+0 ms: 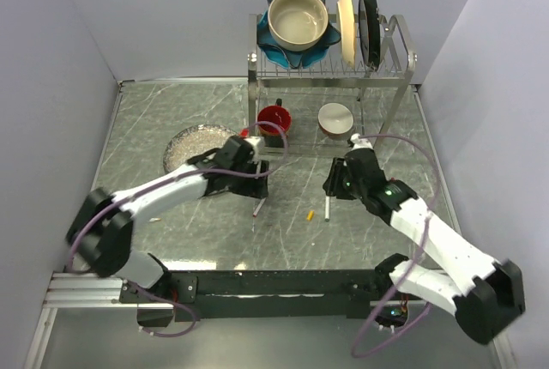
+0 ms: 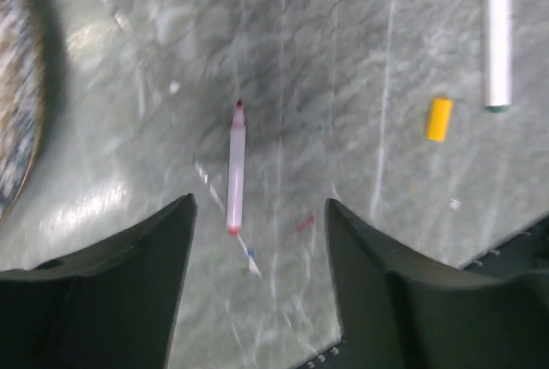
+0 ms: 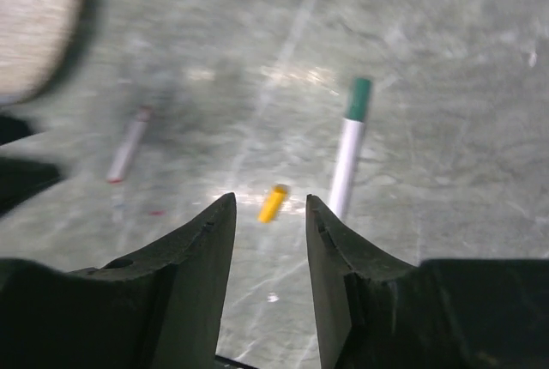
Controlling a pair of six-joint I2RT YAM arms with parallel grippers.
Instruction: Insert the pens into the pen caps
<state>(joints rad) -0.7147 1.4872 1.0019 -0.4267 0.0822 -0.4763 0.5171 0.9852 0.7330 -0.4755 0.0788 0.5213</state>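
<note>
At the near edge of the desk (image 1: 283, 244), the two arm bases, side by side. A little farther in, near the middle, the yellow cap (image 1: 309, 214), lying loose on its own. Just right of it, not touching, the green pen (image 1: 327, 206), flat on the desk, white barrel with a green end. Left of the cap and well apart from it, the red pen (image 1: 259, 207), also flat, with a small red tip bare at one end in the left wrist view.

Over the red pen, the left pincer (image 2: 260, 200), spread wide and gripping nothing, one finger to each side of the pen's nearer end, clear of both. Over the patch around cap and green pen, the right pincer (image 3: 268, 202), parted less widely, likewise empty. In its wrist view, cap framed between the two fingers, green pen just off the right one. Both wrist views somewhat blurred.

Beyond the left pincer, toward the left, a patterned plate (image 1: 184, 148). Farther back, under the dish rack (image 1: 403, 60), a red cup (image 1: 274, 118) and a white bowl (image 1: 334, 117). On top of the rack, a tan bowl (image 1: 298, 19) nested in a blue dish (image 1: 274, 39). Beside these, a cream plate (image 1: 346, 15) and a black plate (image 1: 371, 17) standing on edge.
</note>
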